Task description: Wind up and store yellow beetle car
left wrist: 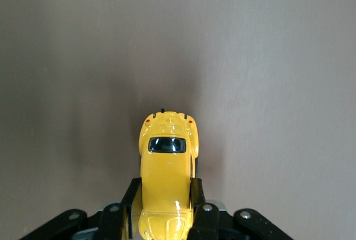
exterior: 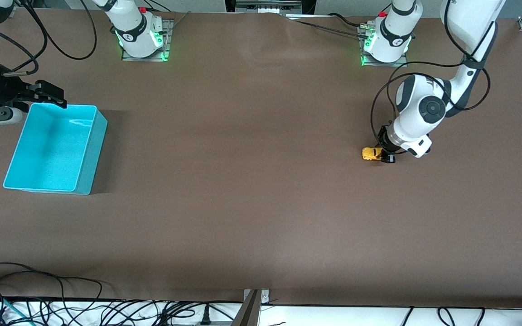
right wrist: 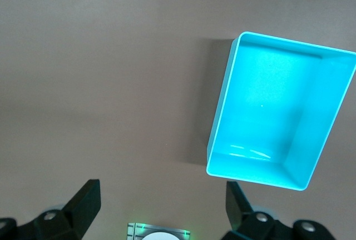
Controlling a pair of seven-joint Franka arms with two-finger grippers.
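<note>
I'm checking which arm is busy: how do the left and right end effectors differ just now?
The left end effector is shut on the yellow car, low at the table; the right end effector is open and holds nothing. The left works at its own end of the table; the right waits above the table by the blue bin. Both have black fingers.

The front end of the yellow beetle car (left wrist: 167, 184) is cut off by the left wrist view's edge. Its wheels are hidden. One corner of the cyan bin (right wrist: 278, 112) is cut off too.
</note>
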